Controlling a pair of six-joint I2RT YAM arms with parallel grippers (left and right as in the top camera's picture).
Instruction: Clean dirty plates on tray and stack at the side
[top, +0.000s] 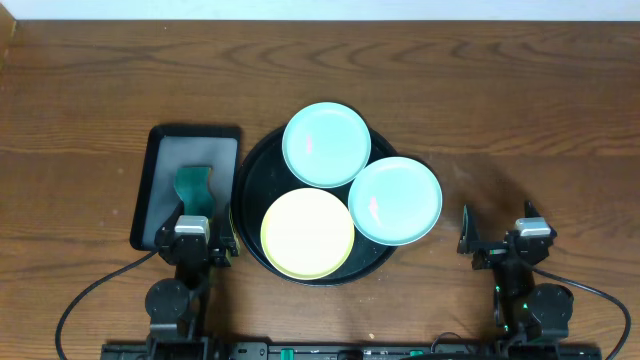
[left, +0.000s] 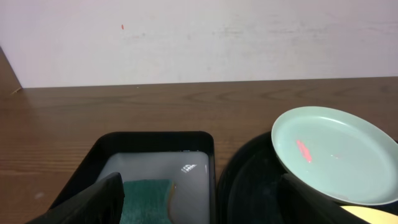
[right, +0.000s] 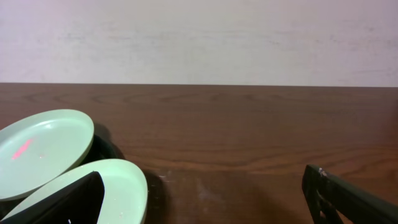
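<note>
One aqua plate lay at the top of the round black tray at frame centre, a second aqua plate at its right, reaching past the rim, and a yellow plate at its lower left. Left jaws, wide and empty, hung at lower left over the rectangular tray with its green sponge. Right jaws, likewise wide and empty, hung at lower right above bare counter, apart from every plate.

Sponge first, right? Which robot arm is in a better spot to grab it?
The left arm, probably. Its open left gripper sits right at the small tray where the sponge lies. The right gripper is across the round tray, far from it.
</note>
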